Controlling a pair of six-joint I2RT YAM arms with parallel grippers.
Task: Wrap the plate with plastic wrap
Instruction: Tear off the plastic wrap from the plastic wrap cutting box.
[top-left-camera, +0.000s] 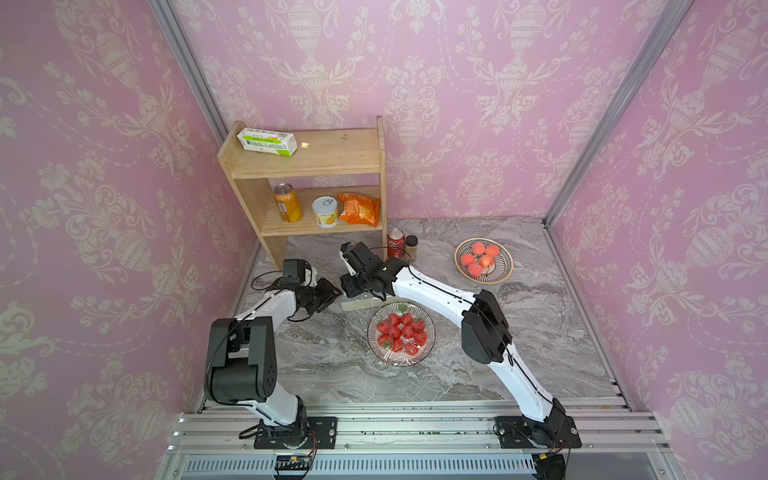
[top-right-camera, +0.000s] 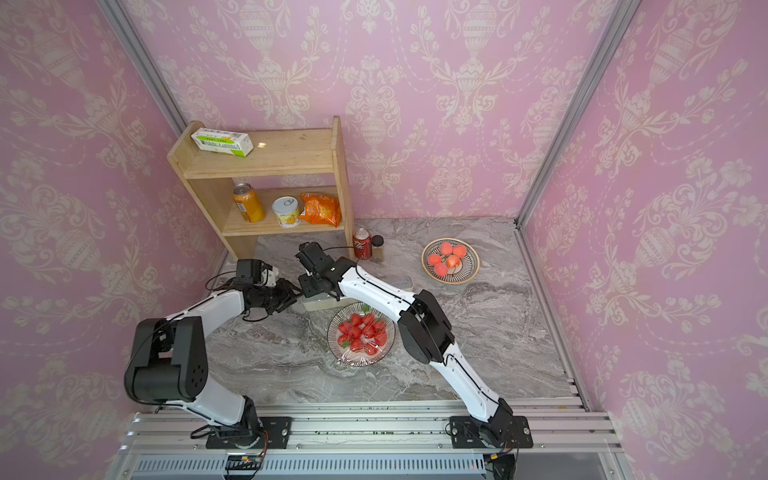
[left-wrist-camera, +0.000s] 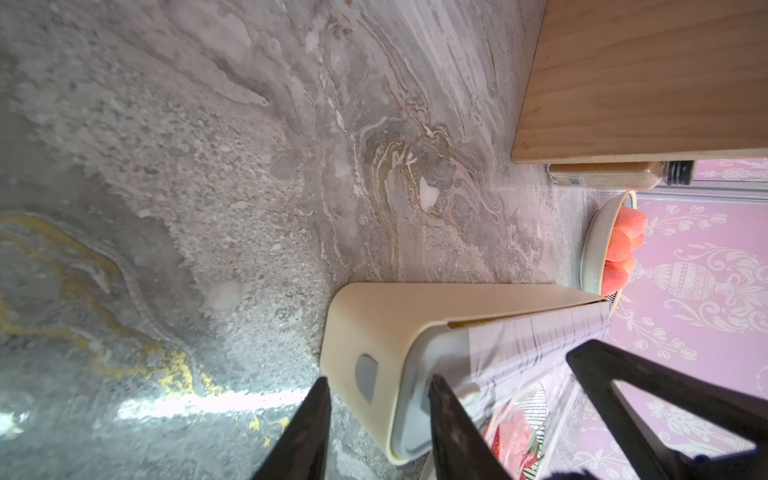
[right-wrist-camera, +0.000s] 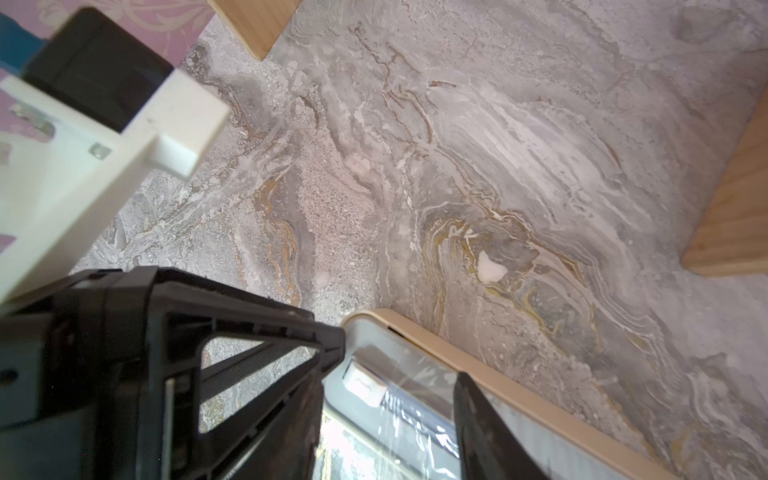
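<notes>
The striped plate (top-left-camera: 372, 347) of strawberries sits at the table's middle, glossy plastic wrap (top-left-camera: 412, 350) lying over it. Just behind it lies the long cream plastic wrap box (top-left-camera: 360, 304), with film (left-wrist-camera: 540, 345) running from its grey top toward the plate. My left gripper (top-left-camera: 334, 293) (left-wrist-camera: 380, 379) is at the box's left end, a fingertip on each side against it. From above, my right gripper (top-left-camera: 353, 286) (right-wrist-camera: 390, 376) stands open over the lid. The white slider (right-wrist-camera: 365, 382) is just ahead of its tips. The right arm hides most of the box in both top views.
A wooden shelf (top-left-camera: 307, 166) stands at the back left, close behind both grippers, holding a green-and-white carton (top-left-camera: 268, 142), an orange can (top-left-camera: 287, 203), a cup (top-left-camera: 325, 212) and a snack bag (top-left-camera: 359, 210). A red can (top-left-camera: 395, 243), a spice jar (top-left-camera: 411, 243) and a peach bowl (top-left-camera: 505, 253) stand further right.
</notes>
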